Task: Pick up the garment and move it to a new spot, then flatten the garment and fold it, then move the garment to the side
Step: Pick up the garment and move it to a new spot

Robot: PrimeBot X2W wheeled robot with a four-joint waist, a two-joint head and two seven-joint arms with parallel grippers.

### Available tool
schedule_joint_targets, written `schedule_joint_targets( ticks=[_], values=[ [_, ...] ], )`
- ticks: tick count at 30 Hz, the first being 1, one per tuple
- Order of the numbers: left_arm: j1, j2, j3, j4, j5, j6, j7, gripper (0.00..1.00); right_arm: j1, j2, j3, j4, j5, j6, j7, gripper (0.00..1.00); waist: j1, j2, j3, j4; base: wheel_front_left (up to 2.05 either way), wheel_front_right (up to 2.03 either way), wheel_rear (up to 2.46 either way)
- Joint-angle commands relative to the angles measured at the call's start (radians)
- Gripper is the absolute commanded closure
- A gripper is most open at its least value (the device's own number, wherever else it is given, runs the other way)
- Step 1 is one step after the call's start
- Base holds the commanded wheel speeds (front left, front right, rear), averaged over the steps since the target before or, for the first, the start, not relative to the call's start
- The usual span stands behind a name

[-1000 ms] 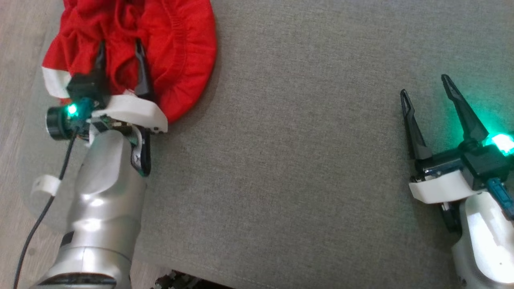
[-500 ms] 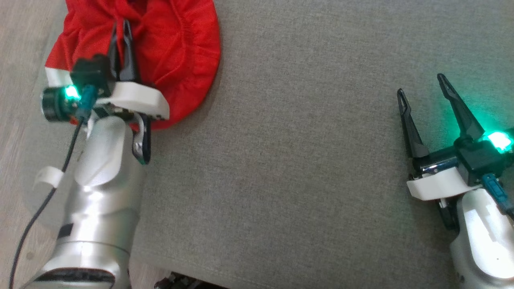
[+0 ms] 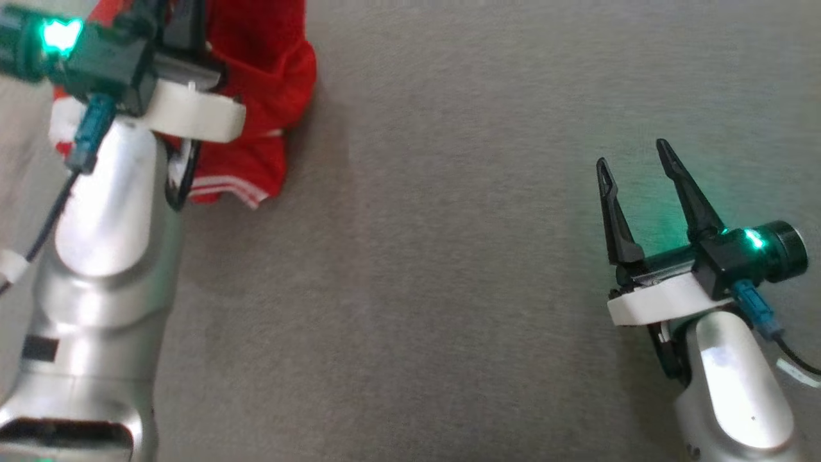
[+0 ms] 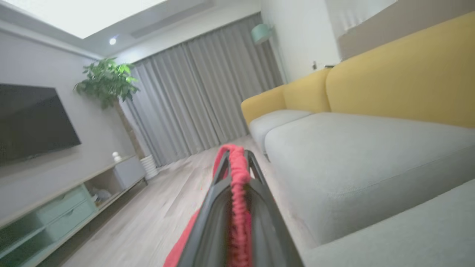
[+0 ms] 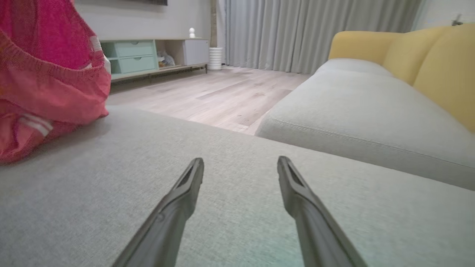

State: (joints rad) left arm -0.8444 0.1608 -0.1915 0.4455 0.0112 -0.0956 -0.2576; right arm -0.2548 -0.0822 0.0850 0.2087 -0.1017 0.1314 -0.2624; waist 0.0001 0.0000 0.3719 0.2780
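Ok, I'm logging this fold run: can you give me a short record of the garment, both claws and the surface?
garment: red, white stripes, bunched, held up at the robot's left
left claw: shut on the garment's elastic edge
right claw: open, empty, above the cushion
surface: grey sofa cushion
stage: gripped, not yet flattened

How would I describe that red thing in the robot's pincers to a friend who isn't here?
Look at the wide grey sofa cushion, toward its left side. There the left gripper pinches a bunched red garment by its elastic band. Bright red with white stripes along one hem, it stands out against the grey.
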Motion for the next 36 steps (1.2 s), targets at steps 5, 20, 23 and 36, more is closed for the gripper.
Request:
schedule_joint_targets(
  ticks=[5, 20, 23, 36],
  values=[
    [-0.12, 0.056, -0.045, -0.104, -0.052, -0.029, 0.007, 1.0, 0.025, 0.028, 0.013, -0.044, 0.039, -0.001, 0.001, 0.0, -0.0001, 0.0, -0.136, -0.187, 0.0, 0.0, 0.0],
    [-0.063, 0.137, -0.373, -0.231, -0.436, -0.035, 0.158, 1.0, 0.102, 0.032, 0.008, -0.162, 0.185, -0.001, 0.001, 0.0, -0.0001, 0.0, -0.191, -0.543, 0.0, 0.0, 0.0],
    [0.017, 0.148, -0.439, -0.127, -0.421, -0.035, 0.124, 1.0, 0.116, 0.032, 0.012, -0.151, 0.197, -0.001, 0.001, 0.0, -0.0001, 0.0, -0.171, -0.557, 0.0, 0.0, 0.0],
    [0.371, -0.002, -0.3, -0.022, -0.358, 0.149, -0.004, 0.0, 0.179, 0.032, 0.002, -0.056, 0.205, -0.001, 0.001, 0.0, -0.0001, 0.0, -0.207, -0.423, 0.0, 0.0, 0.0]
  ],
)
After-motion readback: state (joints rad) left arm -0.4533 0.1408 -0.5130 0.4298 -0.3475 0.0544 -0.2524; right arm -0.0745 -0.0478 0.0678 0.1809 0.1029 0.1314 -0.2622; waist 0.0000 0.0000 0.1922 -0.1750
